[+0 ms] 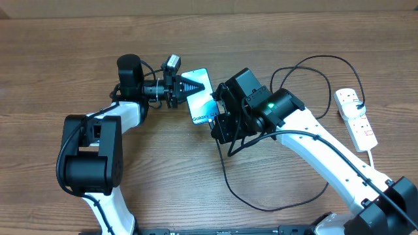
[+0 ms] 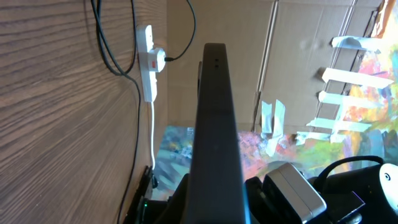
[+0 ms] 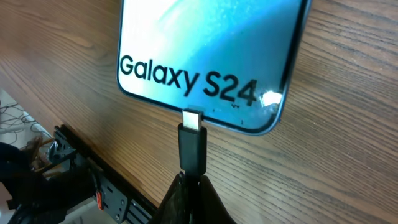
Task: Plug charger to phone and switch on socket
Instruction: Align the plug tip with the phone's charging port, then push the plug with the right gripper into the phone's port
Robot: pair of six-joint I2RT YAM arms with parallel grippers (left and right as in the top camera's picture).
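Note:
The phone [image 1: 201, 98] has a blue-cyan screen with "Galaxy S24" text and is held above the table. My left gripper [image 1: 189, 85] is shut on its far end; the left wrist view shows the phone [image 2: 214, 124] edge-on between the fingers. My right gripper [image 3: 191, 186] is shut on the charger connector [image 3: 193, 144], whose metal tip touches the phone's bottom edge [image 3: 205, 56]. The thin black charger cable [image 1: 313, 189] loops across the table to a plug in the socket [image 1: 356, 114], a white power strip at the right. The strip also shows in the left wrist view [image 2: 148, 62].
The strip's white lead [image 1: 373, 156] runs toward the front right. Both arm bases stand at the front of the wooden table [image 1: 65, 52]. Cardboard walls stand behind the table's far edge.

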